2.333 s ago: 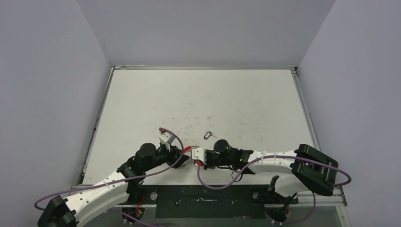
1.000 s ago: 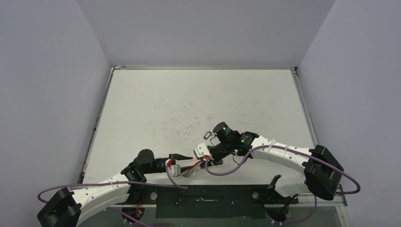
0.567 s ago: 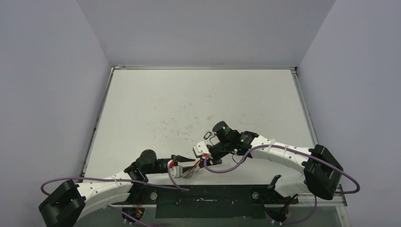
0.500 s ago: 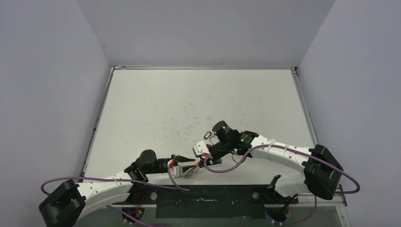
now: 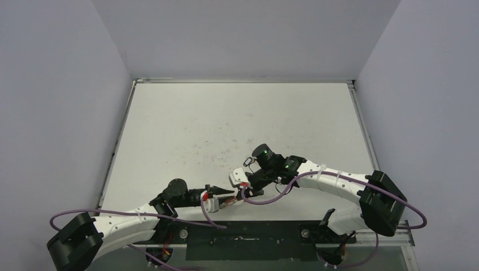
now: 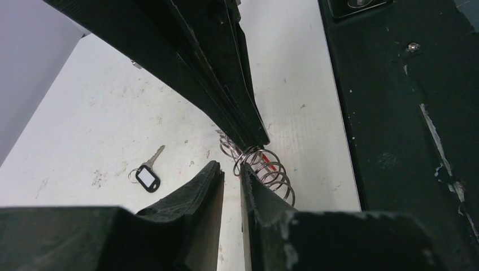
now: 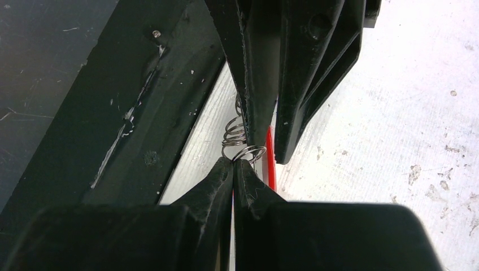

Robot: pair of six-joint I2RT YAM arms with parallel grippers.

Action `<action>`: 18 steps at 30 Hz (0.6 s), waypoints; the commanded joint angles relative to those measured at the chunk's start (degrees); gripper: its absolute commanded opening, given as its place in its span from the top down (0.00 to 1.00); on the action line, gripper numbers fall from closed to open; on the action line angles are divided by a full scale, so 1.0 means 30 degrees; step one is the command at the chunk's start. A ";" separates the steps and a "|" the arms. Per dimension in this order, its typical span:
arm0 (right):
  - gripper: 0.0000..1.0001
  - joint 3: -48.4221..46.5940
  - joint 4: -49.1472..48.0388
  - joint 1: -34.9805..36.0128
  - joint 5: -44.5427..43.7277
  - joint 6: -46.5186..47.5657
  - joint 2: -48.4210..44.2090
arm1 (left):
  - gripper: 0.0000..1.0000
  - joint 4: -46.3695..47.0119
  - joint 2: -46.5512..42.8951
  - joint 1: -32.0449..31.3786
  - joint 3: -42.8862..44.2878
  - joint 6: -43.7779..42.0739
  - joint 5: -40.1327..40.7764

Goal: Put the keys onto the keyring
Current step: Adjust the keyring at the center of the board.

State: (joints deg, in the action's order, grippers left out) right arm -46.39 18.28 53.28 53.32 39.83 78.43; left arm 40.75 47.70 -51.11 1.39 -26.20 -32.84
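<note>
The keyring [image 6: 270, 172], a bunch of silver rings with a red sleeve, is held up above the table's near edge. My right gripper [image 7: 233, 162] is shut, pinching one silver ring of the keyring [image 7: 249, 152]. My left gripper [image 6: 232, 167] points at it from the opposite side, jaws a narrow gap apart with only table showing between them, one fingertip [image 6: 246, 169] touching the rings. In the top view the left gripper [image 5: 228, 196] and right gripper [image 5: 244, 189] meet tip to tip. The loose key [image 6: 147, 174], with a dark head and silver shaft, lies flat beyond them [image 5: 247, 162].
The black base plate [image 6: 406, 113] with screws runs along the table's near edge. The white tabletop [image 5: 237, 118] is scuffed. Purple cables loop off both arms near the grippers.
Since 2.3 s ago the left gripper has dropped toward the near edge and turned to point right; the right gripper has risen a little. In the last half second almost nothing moved.
</note>
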 commanded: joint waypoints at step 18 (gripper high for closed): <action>0.80 0.1309 -0.4846 -0.0093 -0.5394 -0.2823 -0.2616 | 1.00 -0.3071 -0.2621 -0.0330 0.1825 0.1116 0.2492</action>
State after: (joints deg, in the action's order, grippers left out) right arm -44.12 13.50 53.28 44.21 34.76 74.70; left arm 35.00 43.00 -51.46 3.27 -24.91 -27.66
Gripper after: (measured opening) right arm 0.113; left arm 0.007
